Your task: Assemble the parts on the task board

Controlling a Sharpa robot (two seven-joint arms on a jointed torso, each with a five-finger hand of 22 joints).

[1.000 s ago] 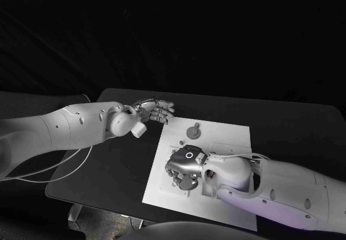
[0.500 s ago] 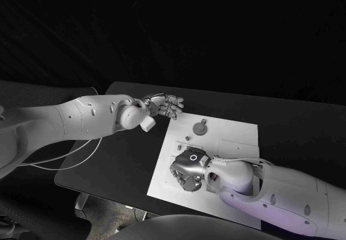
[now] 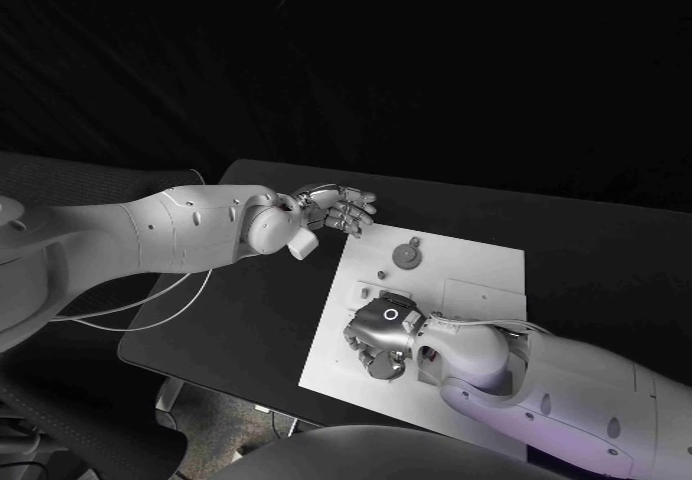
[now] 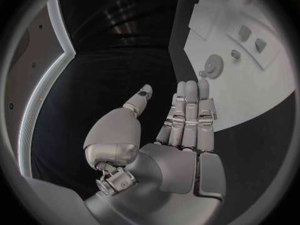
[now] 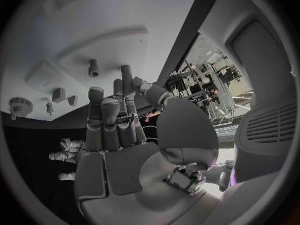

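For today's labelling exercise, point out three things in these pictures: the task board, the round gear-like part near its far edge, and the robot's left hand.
task board (image 3: 483, 262), head view, bare white surface near its far right corner.
round gear-like part (image 3: 410, 256), head view, middle of the disc.
left hand (image 4: 181, 135), left wrist view, base of its straight fingers.

No readable text, label, brand name or number is found on anything in these views. The only mark to be noted is a small white ring on the back of the right hand (image 3: 387, 335), seen from the head camera; it is a plain circle, not a letter or digit. Faint markings may be present on the task board (image 3: 462, 272), but at this distance nothing on it can be read.
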